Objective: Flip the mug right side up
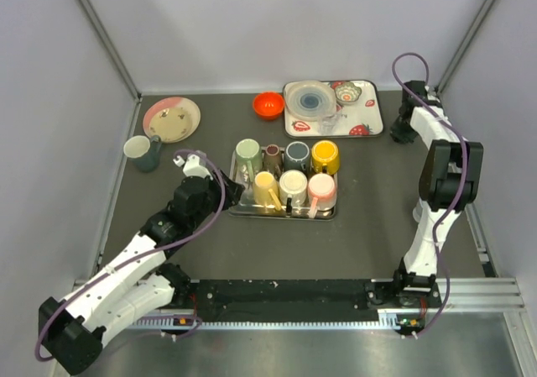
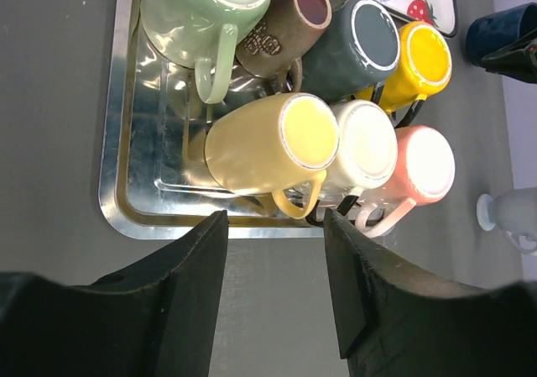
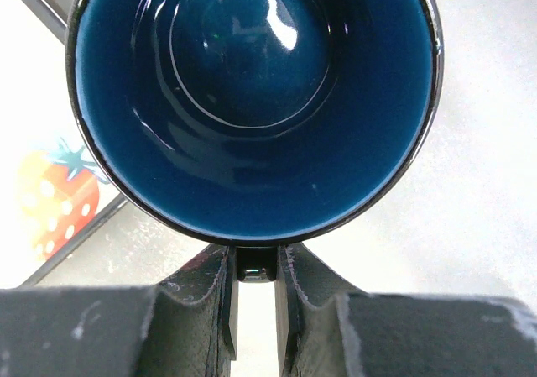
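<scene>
pale yellow ceramic mug (image 2: 268, 146): mouth down, base up, at the left end of the near row on the shiny metal tray (image 2: 113, 175), mid surface. long axis upright. its handle sticks out towards the tray's near edge.

left claw (image 2: 275, 226): about half open, nothing between the fingers, hanging just outside the tray's near edge. the yellow mug lies straight ahead along the claw's line, handle end nearest. this arm is far closer to it than the right one. judgement: the next grasp depends on that handle facing the claw. the cream-white mug (image 2: 365, 146) touches the yellow one on the right, so there is little room on that side.

dark blue glazed mug (image 3: 252, 100): mouth up, inside bare, beside the right edge of the strawberry-print tray (image 3: 50, 192), far right of the surface. right claw (image 3: 256, 264): closed almost fully, pinching the mug's handle. cannot tell whether the base is on the surface or just above it. judgement: this one is already righted and not yet let go.

views: the right wrist view alone shows the handle pinch. in the top view that claw and mug merge into one dark blob. the top view alone shows how the tray lies between the two arms. the left wrist view gives the handle direction best.
</scene>
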### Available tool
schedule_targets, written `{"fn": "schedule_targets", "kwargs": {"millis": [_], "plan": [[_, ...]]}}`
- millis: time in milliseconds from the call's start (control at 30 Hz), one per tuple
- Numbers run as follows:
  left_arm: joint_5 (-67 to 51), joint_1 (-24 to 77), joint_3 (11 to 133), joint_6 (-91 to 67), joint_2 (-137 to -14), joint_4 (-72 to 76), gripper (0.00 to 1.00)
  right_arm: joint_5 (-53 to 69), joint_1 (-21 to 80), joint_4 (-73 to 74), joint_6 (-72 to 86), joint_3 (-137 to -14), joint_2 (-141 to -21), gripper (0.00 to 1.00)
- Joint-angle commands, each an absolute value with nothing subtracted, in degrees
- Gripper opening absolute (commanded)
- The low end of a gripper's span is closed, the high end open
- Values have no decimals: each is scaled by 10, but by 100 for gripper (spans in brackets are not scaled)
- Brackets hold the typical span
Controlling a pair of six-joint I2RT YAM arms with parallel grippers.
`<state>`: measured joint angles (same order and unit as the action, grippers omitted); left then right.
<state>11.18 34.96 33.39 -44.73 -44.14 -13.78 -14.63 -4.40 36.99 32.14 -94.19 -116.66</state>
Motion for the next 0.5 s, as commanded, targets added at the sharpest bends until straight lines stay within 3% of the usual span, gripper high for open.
{"fn": "schedule_targets", "kwargs": {"millis": [0, 200, 367, 467], "plan": [[110, 346, 351, -440, -452, -119, 55, -133, -47, 367, 312, -977, -1172, 0], [104, 346, 352, -437, -457, -121, 60, -124, -47, 378, 303, -981, -1175, 3], [108, 345, 352, -436, -451, -126, 63, -122, -47, 383, 304, -979, -1166, 33], [109, 345, 354, -435, -449, -127, 63, -127, -47, 385, 304, -976, -1156, 45]]}}
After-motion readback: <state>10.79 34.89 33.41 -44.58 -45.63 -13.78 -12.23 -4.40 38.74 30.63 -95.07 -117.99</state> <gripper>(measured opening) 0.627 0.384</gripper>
